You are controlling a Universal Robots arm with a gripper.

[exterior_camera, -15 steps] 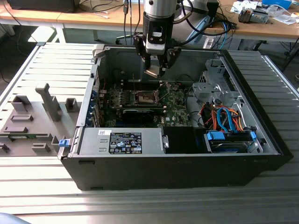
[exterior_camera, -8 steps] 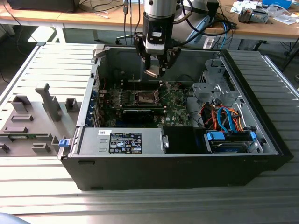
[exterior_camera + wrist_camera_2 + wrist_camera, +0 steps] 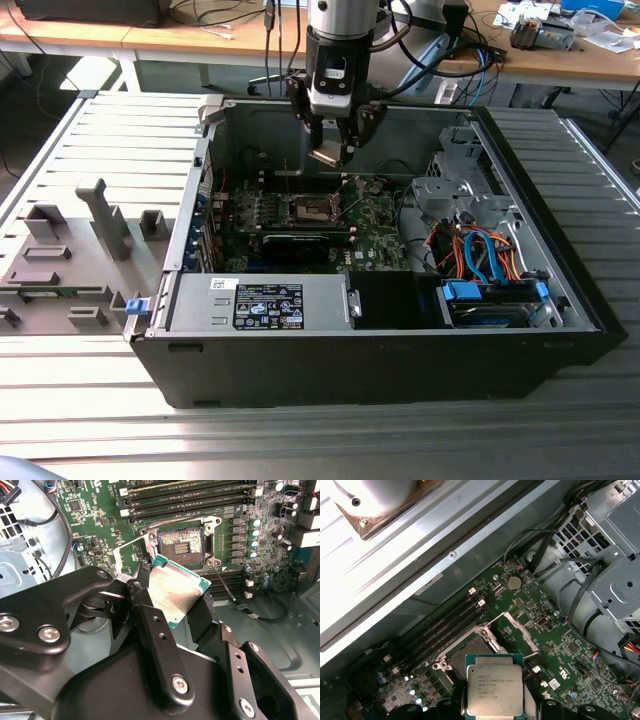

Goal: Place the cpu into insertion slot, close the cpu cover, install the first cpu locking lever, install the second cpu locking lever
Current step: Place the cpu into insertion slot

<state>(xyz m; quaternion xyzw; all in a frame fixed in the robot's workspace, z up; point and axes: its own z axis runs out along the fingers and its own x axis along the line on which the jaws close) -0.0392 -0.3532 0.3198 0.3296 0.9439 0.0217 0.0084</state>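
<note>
1. Exterior view: the gripper (image 3: 335, 152) hangs inside the open computer case (image 3: 350, 365), above the green circuit board (image 3: 375, 225). The cpu (image 3: 326, 156) is pinched at its tip, well above the insertion slot (image 3: 308, 210).
2. In the second wrist view the black fingers (image 3: 150, 617) are drawn in narrow onto opposite edges of the cpu (image 3: 177, 592), so the tool is carrying the chip.
3. The step in hand, as I judge it, is the first one: placing the chip. The insertion slot (image 3: 181, 542) sits dark and unfilled, and the chip is in the air, apart from it.
4. The cpu cover (image 3: 522, 630) lies swung open beside the slot in the first wrist view. A thin locking lever (image 3: 223, 583) juts out beside the slot in the second wrist view, and it looks unlatched to me. Neither of those steps is done.
5. The chip is close to square, so it has hardly any long axis. In the first wrist view the cpu (image 3: 494, 690) turns its printed metal top toward the camera. In the exterior view it hangs tilted, not flat to the board. Its edges look turned against those of the insertion slot (image 3: 465, 652), though the angle may exaggerate this.
6. In my judgement the placement calls for levelling the chip, squaring its edges with the slot's rim and a gentle, straight descent. A skewed or forced seat could damage the contacts.
</note>
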